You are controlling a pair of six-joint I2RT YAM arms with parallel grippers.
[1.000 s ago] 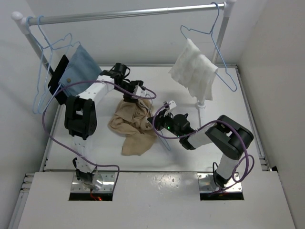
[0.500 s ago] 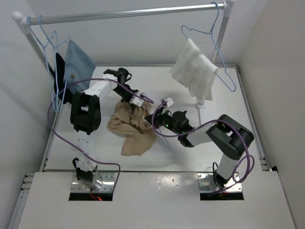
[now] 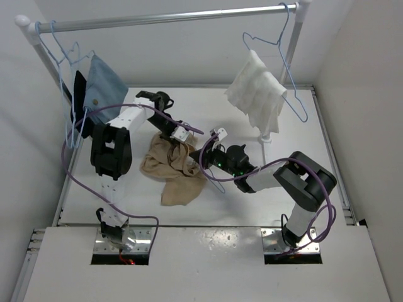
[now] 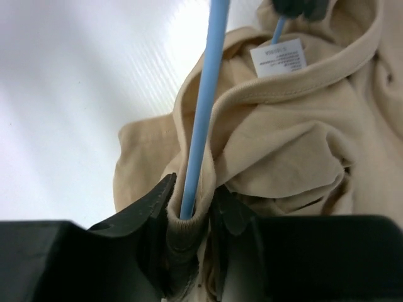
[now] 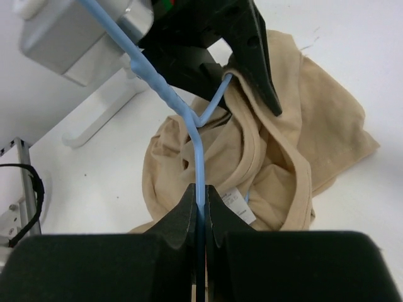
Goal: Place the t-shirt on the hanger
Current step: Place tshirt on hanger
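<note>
The table point(image 3: 239, 207) carries a rail point(image 3: 170, 19) across its far side. The t-shirt point(image 3: 173, 173) lies crumpled on the table left of middle, between the two arms. A white cloth point(image 3: 255, 94) hangs at the far right of the rail and a blue cloth point(image 3: 104, 85) at the far left. The hanger point(image 5: 198, 163) is low over the t-shirt's right edge, its wire running in through the neck opening. The right fingers point(image 5: 200, 198) are clamped tight on that wire, just beside the collar. The left fingers point(image 4: 189, 198), at the t-shirt's far edge, stand narrow and pinch a fold of the ribbed collar, with the wire passing down between them into that fold. A white label point(image 4: 278, 60) shows inside the collar.
</note>
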